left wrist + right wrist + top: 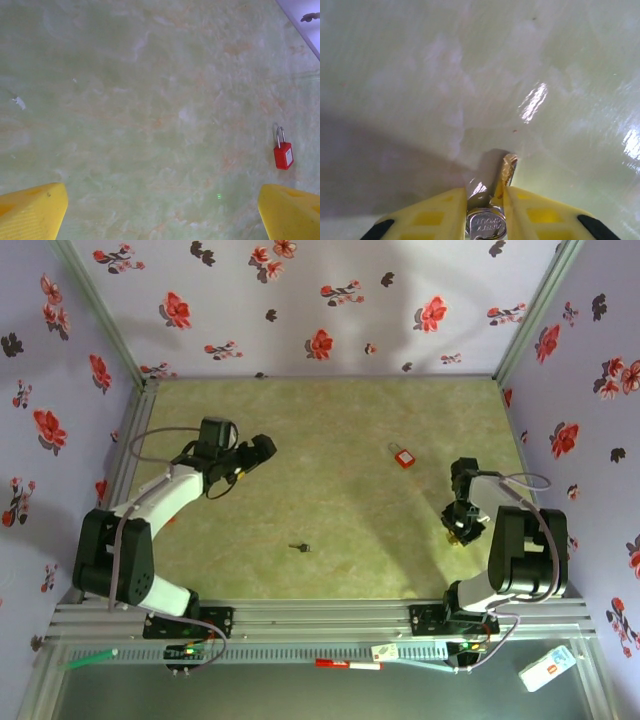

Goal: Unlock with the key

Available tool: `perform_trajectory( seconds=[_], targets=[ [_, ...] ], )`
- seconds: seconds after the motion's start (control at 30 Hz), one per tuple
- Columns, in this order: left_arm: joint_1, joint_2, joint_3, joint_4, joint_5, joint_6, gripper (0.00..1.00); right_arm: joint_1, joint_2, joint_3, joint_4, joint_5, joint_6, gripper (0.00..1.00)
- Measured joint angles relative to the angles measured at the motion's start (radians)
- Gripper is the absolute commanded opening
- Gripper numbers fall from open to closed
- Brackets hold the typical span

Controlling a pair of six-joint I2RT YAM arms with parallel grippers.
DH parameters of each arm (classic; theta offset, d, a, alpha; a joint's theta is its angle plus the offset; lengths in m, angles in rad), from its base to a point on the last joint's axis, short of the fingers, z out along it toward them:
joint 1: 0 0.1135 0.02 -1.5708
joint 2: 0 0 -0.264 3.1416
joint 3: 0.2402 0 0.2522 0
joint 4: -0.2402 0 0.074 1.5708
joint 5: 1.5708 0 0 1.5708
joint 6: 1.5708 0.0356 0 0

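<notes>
Pinching a silvery key (487,222), right gripper (485,192); overhead, dark key (299,547) apart.

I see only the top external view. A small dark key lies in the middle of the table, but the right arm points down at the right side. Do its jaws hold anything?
Observer: Yes, the right gripper has its jaws closed on a silver key with an engraved round head.
Operator: Where does its blade point?
Observer: Down toward the table; whether the tip touches, I cannot tell.
Operator: How does the red padlock lie?
Observer: Flat, its thin shackle pointing away from the right gripper, a white label on one side.
</notes>
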Motion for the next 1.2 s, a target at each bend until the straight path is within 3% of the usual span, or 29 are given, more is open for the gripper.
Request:
perform_trajectory(
  seconds=[0.13,0.33,0.8,1.1,1.2],
  targets=[
    [0.000,-0.020,-0.035,0.018,0.000,0.000,0.95,0.035,0.000,0.004,-0.019,-0.011,-0.012,0.09],
    [0.000,-0.053,-0.090,0.068,0.000,-0.004,0.94,0.050,-0.015,0.008,-0.030,-0.079,-0.033,0.01],
    [0.000,-0.068,-0.144,0.126,-0.007,-0.008,0.92,0.059,-0.020,0.013,-0.046,-0.190,-0.085,0.00],
    [0.000,-0.066,-0.144,0.148,0.002,-0.008,0.93,0.067,-0.094,0.050,-0.118,-0.197,-0.142,0.42],
    [0.000,-0.059,-0.143,0.151,0.005,-0.008,0.93,0.082,-0.143,0.049,-0.149,-0.203,-0.143,0.48]
  ],
)
